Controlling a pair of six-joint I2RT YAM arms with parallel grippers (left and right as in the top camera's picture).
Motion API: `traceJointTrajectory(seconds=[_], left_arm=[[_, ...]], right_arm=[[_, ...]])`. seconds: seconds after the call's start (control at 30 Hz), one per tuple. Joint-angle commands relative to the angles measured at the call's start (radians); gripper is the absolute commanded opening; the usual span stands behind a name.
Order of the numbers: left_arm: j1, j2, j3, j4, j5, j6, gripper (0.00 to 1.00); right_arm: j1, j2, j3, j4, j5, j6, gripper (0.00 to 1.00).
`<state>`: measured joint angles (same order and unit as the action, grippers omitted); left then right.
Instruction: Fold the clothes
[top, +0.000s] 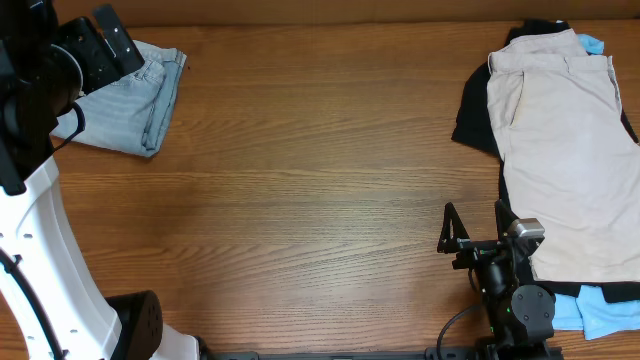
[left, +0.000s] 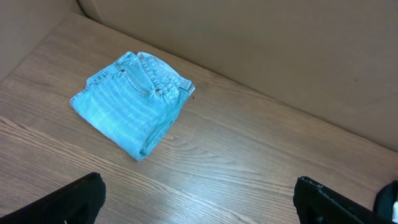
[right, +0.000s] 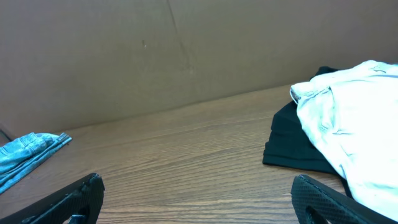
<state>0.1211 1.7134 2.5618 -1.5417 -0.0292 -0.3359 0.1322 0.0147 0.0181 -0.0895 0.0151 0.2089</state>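
Both wide, left end effector (left: 198, 186), right end effector (right: 196, 183), denim shorts (left: 130, 102) on wooden table (top: 300, 200), cardboard wall (left: 280, 50)

Tally: one pair beige shorts (top: 565, 150); one black garment (top: 472, 115) beneath it; one folded pair denim shorts (top: 135, 100) well apart from it; two grippers, left gripper (left: 199, 208), right gripper (top: 475, 228).

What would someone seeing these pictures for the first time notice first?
Probably the big beige shorts, spread over a black garment on the right side of the table. After that, the blue denim shorts, folded into a compact bundle in the far left corner.
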Motion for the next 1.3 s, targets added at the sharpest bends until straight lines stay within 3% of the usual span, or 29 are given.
traceJointTrajectory(seconds=[0.0,0.2,0.57,0.67,0.9,1.1,1.27], left_arm=[[0.003,0.004,0.005,0.001,0.004,0.018,1.00],[0.002,-0.065,-0.102,0.002,0.004,0.018,1.00],[0.002,-0.508,-0.814,0.001,0.004,0.018,1.00],[0.002,-0.606,-0.930,0.005,0.000,0.018,1.00],[0.002,-0.862,-1.159,0.222,0.019,0.020,1.00],[0.002,-1.083,-1.409,0.420,0.049,-0.063,1.00],[0.002,-1.237,-1.640,0.494,0.057,-0.087,1.00]], right_arm=[[-0.001,-0.012,-0.010,0.008,0.006,0.000,1.00],[-0.001,-0.012,-0.010,0.008,0.006,0.001,1.00],[-0.001,-0.012,-0.010,0.008,0.006,0.000,1.00],[-0.001,-0.012,-0.010,0.008,0.006,0.000,1.00],[-0.001,-0.012,-0.010,0.008,0.006,0.001,1.00],[-0.001,-0.012,-0.010,0.008,0.006,0.001,1.00],[-0.001,-0.012,-0.010,0.008,0.006,0.001,1.00]])
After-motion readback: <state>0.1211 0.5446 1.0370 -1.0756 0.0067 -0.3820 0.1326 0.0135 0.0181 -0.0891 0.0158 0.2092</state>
